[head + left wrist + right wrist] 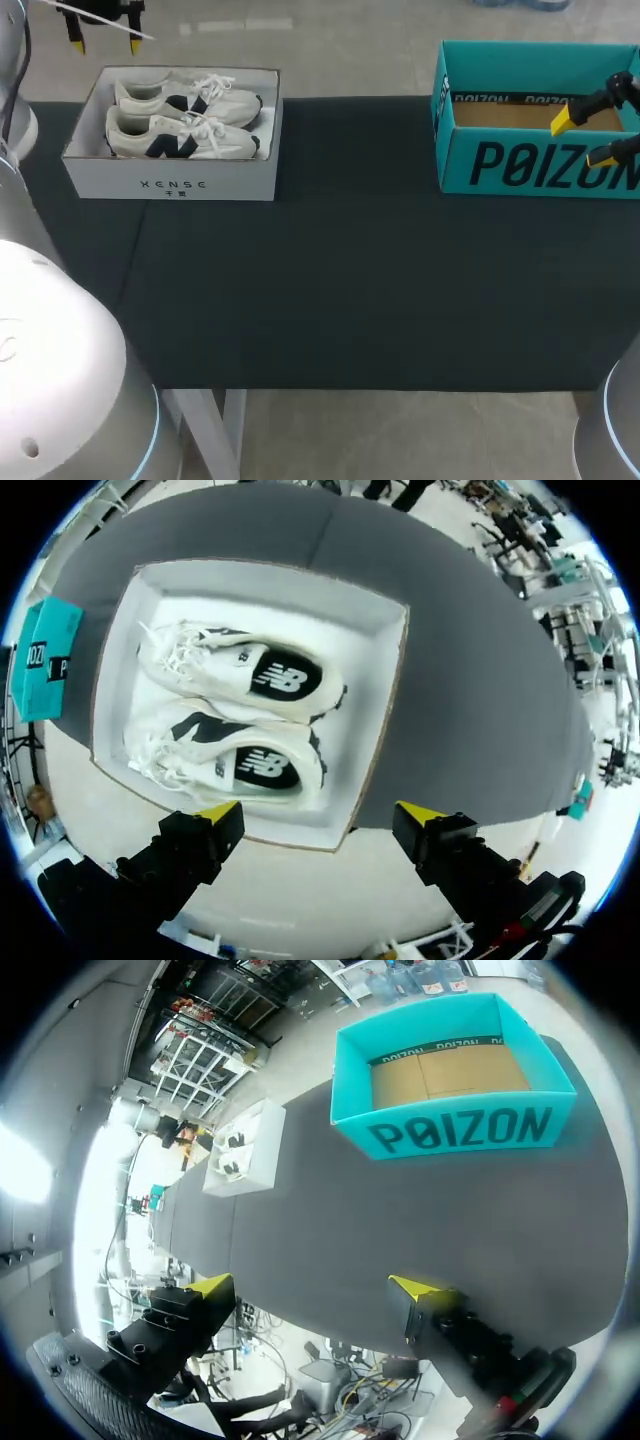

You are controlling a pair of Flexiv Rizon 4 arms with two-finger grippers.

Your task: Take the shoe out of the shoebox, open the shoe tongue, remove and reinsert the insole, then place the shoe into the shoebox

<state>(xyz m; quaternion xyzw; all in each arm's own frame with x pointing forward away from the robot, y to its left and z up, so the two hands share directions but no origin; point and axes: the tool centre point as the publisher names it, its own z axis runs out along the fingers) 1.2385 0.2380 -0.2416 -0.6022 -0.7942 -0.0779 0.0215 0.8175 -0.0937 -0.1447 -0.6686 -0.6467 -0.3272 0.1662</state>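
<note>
**Sneakers sitting in the box, nothing grabbed**

The white sneakers with dark logos [185, 135] sit in an open white cardboard shoebox [175, 182], upper left on the dark table [350, 280]. The left fingers [77, 40] hang released behind it. The right fingers [563, 120] are spread too (over the teal cardboard box [540, 165], upper right).

Light is soft and even in all views, with no hard shadows. The dark table [350, 260] takes it without glare. The white box [170, 185] and shoes [230, 720] are bright, nearly washed out in the left wrist view, with faint shade under the box walls. In the right wrist view, strong white glare sits past the table's far end.
</note>
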